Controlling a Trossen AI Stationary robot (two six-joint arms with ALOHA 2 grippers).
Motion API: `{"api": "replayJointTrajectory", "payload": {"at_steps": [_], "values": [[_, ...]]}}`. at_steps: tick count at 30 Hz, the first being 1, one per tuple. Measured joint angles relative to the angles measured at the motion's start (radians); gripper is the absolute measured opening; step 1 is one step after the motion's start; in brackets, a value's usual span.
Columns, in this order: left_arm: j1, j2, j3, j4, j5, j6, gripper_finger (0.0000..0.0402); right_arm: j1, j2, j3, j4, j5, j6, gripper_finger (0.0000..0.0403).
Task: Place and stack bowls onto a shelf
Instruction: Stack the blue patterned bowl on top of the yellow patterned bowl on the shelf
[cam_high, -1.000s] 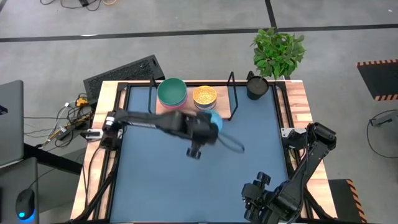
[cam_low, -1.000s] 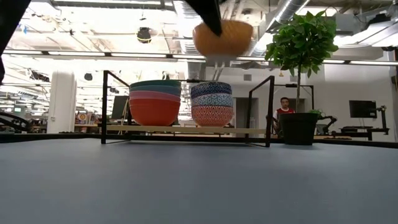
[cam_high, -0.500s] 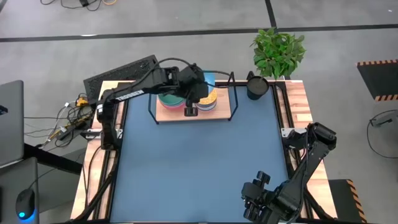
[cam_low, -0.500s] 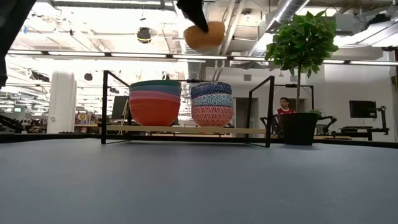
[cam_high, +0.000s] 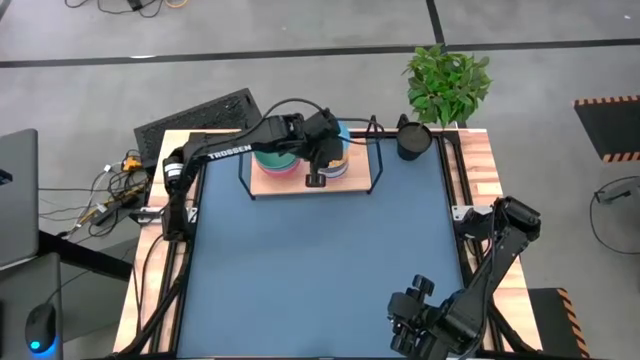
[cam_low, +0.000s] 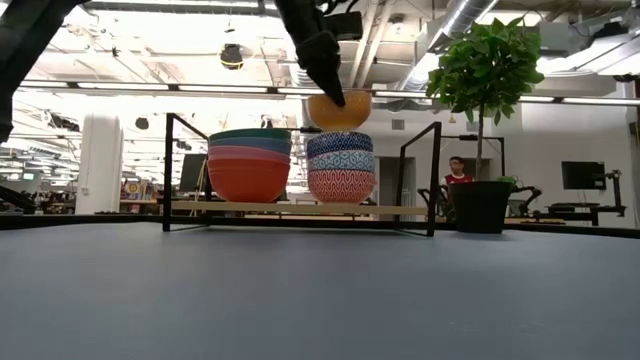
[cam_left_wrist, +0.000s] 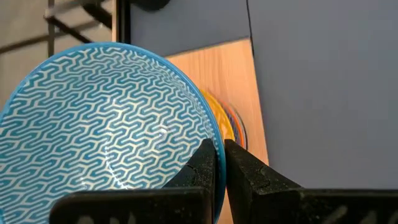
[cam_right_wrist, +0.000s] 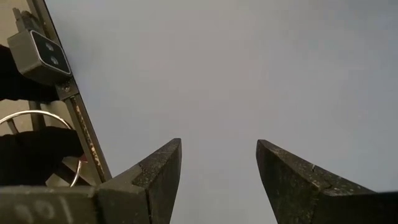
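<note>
My left gripper (cam_high: 328, 160) (cam_left_wrist: 220, 147) is over the shelf (cam_high: 362, 178) at the table's far edge, shut on a bowl (cam_low: 338, 108) (cam_left_wrist: 106, 124). That bowl is orange outside, with a bright blue zigzag pattern inside. It hangs right over the stack of patterned bowls (cam_low: 340, 165) on the shelf's right half; whether it touches the stack I cannot tell. A pink-red stack topped by a teal bowl (cam_low: 250, 165) (cam_high: 272, 155) rests on the shelf's left half. My right gripper (cam_right_wrist: 217, 149) (cam_high: 412, 305) is open at the table's near right corner. My left gripper pinches the bowl's rim (cam_left_wrist: 214, 140) on its near side. One finger (cam_left_wrist: 202, 163) is inside the bowl and the other finger (cam_left_wrist: 244, 167) is outside. The fingers slant down from the near side. The bowl sits upright, mouth up.
The shelf's thin black wire frame (cam_low: 436, 178) stands on both sides of the bowls. A plant in a black pot stands at the far right corner. A person (cam_low: 457, 172) shows far off in the room. Bare blue tabletop (cam_high: 320, 260) lies in front of the shelf.
My left gripper has carried the bowl from over the middle of the table toward the far edge, then down over the patterned stack on the shelf. It has stayed shut on the rim. In the low view the bowl has sunk from high above the stack to right over it.
</note>
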Motion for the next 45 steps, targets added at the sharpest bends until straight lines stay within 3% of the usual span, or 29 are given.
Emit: {"api": "replayJointTrajectory", "payload": {"at_steps": [28, 45], "values": [[0.095, -0.001, -0.039, 0.025, 0.233, 0.007, 0.0, -0.026, 0.0, 0.0, -0.002, -0.003, -0.035, 0.0235], [0.103, 0.061, -0.039, 0.01, 0.25, 0.004, 0.0, -0.026, 0.0, -0.001, -0.004, -0.004, -0.036, 0.0235]]}}
